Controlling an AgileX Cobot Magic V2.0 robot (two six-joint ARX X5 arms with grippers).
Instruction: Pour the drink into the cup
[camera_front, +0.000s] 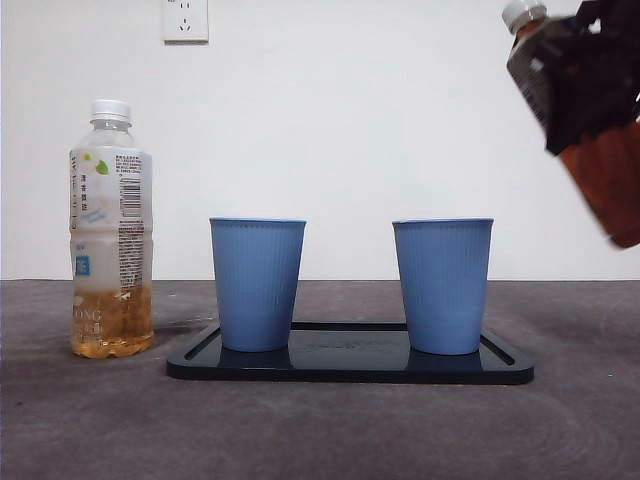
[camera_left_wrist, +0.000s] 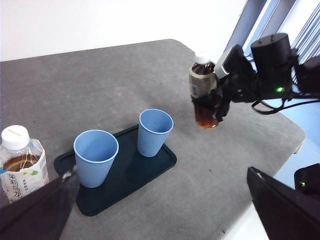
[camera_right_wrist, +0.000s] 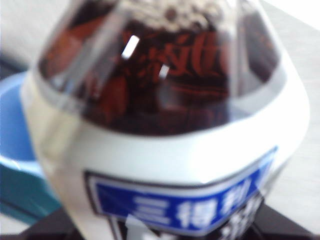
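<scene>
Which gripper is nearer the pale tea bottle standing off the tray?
Left. The left gripper is high above the table but nearer the pale tea bottle. The right gripper holds the dark bottle in the air beyond the tray.

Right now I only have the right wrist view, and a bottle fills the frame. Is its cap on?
Observer: Yes, the white cap is on. The right gripper holds the dark tea bottle tilted in the air.
Operator: Is it over a cup?
Observer: No. Two blue cups stand upright on a dark tray. The bottle hangs out past the tray's end, beside the nearer cup.
Operator: Left arm?
Observer: The left gripper is open and holds nothing. A capped pale tea bottle stands on the table off the tray's other end.
</scene>
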